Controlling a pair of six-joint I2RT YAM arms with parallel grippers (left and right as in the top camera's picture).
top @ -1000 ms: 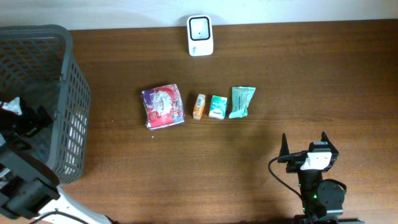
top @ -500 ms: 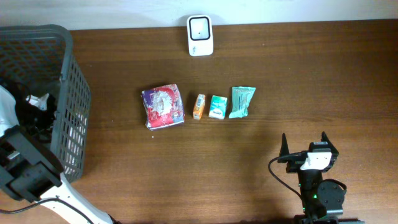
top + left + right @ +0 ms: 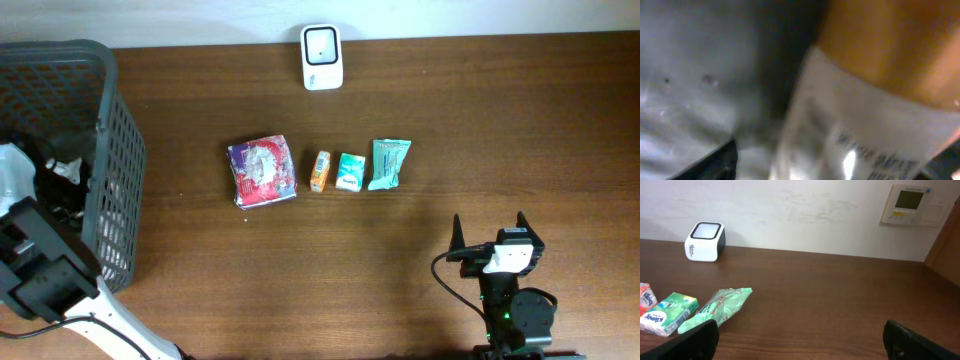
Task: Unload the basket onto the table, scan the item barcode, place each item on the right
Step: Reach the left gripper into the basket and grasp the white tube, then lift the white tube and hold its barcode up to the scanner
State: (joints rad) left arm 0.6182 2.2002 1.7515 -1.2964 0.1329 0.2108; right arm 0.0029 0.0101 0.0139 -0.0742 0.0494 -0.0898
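My left gripper (image 3: 60, 170) is down inside the grey mesh basket (image 3: 115, 110) at the table's left edge. The left wrist view is blurred. Right in front of its camera is an orange item with a white label (image 3: 875, 100) carrying barcode-like print. One dark fingertip (image 3: 707, 162) shows at the lower left, and I cannot tell whether the jaws grip the item. The white scanner (image 3: 322, 44) (image 3: 705, 241) stands at the table's far edge. My right gripper (image 3: 489, 226) (image 3: 800, 340) rests open near the front edge, with nothing between its fingers.
A row of items lies mid-table: a purple-red packet (image 3: 262, 171), a small orange box (image 3: 319, 171), a teal box (image 3: 350, 172) (image 3: 667, 312) and a green pouch (image 3: 388, 163) (image 3: 717, 307). A wall panel (image 3: 910, 204) hangs behind the table.
The left arm has shifted inside the basket, its gripper moving right, toward the table-side wall. The right arm and the items on the table have not moved.
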